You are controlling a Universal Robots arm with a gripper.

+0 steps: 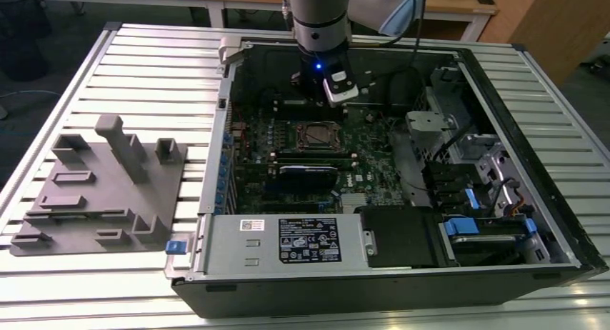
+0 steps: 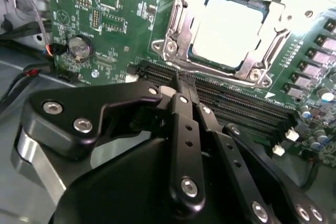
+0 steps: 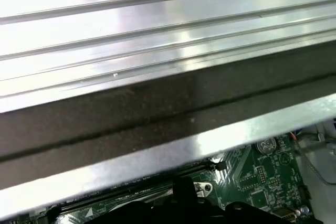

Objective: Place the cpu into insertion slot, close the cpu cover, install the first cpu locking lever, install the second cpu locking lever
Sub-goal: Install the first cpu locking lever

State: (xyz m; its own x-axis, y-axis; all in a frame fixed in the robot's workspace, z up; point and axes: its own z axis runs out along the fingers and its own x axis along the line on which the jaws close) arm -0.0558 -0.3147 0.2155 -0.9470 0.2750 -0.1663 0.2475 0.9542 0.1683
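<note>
End effector [image 2: 181,85] hovers with fingers pinched together and empty just short of the insertion slot [image 2: 226,27], where the cpu [image 2: 231,30] sits under the lowered cpu cover [image 2: 178,38], so a low pass could clip the memory slots [image 2: 236,100].

- green circuit board [image 2: 100,30] with tiny silver specks
- dull silver-grey cpu [image 2: 231,27] in a shiny silver cover [image 2: 173,43]
- matte black gripper [image 2: 181,85]
- grey plastic fixture [image 1: 105,187]
- pale ribbed table [image 1: 143,66]
- blue clip [image 1: 174,246]
</note>
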